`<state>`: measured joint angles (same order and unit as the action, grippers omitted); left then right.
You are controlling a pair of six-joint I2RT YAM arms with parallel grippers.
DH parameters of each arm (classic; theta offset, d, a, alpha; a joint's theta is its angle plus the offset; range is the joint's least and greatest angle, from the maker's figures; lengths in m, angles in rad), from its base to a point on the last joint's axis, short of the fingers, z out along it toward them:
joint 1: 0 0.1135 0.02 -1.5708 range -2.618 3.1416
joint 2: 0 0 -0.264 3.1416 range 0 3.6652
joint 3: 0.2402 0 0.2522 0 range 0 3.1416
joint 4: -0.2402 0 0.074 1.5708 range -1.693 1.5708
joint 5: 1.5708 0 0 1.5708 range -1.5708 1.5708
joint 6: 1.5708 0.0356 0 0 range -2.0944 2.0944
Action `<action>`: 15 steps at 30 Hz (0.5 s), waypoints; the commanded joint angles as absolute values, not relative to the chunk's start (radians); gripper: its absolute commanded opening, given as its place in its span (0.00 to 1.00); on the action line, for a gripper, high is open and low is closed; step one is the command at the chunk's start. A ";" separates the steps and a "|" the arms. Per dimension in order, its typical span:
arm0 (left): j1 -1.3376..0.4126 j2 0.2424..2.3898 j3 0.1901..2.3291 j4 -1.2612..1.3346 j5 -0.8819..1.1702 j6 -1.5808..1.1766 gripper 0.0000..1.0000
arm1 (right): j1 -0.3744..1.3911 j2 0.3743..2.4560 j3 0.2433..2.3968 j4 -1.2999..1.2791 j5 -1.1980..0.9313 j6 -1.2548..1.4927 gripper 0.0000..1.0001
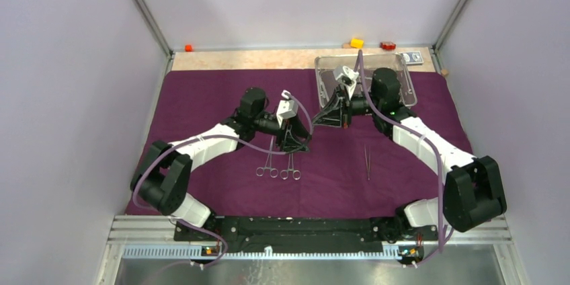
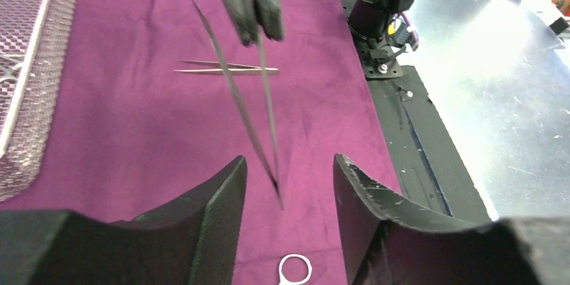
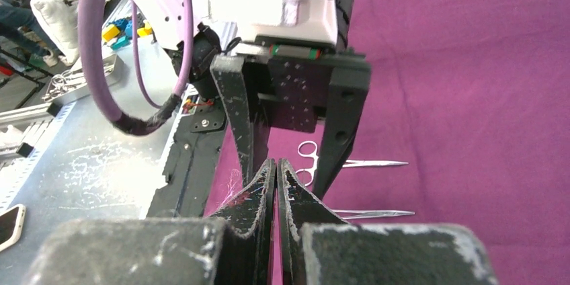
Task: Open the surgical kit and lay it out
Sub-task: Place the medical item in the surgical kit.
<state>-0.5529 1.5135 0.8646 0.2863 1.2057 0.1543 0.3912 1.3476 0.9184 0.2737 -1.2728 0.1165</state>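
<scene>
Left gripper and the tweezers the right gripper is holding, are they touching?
Apart. The left wrist view shows purple cloth on either side of the held tweezers, clear of both fingers of the left gripper.

Yellow block [image 1: 356,43], red block [image 1: 388,46] and card packet [image 1: 413,57] cluster; orange block [image 1: 189,48] apart.

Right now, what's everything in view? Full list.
cloth: 1, purple, spread over table
tray: 1, silver mesh, far right on cloth
clamps: 2, steel, side by side mid-cloth
loose tweezers: 1, steel, flat on cloth right of clamps
held tweezers: 1, steel, above mid-cloth
yellow block, red block, orange block: 1 each, far edge beyond cloth
packet: 1, blue-white, by tray's far right corner
left gripper: black, open around held tweezers' tip
right gripper: black, shut on held tweezers
</scene>
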 commanded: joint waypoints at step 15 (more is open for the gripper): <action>-0.580 1.488 0.807 0.352 1.062 0.082 0.05 | 0.402 1.291 0.929 0.276 -1.160 0.067 0.00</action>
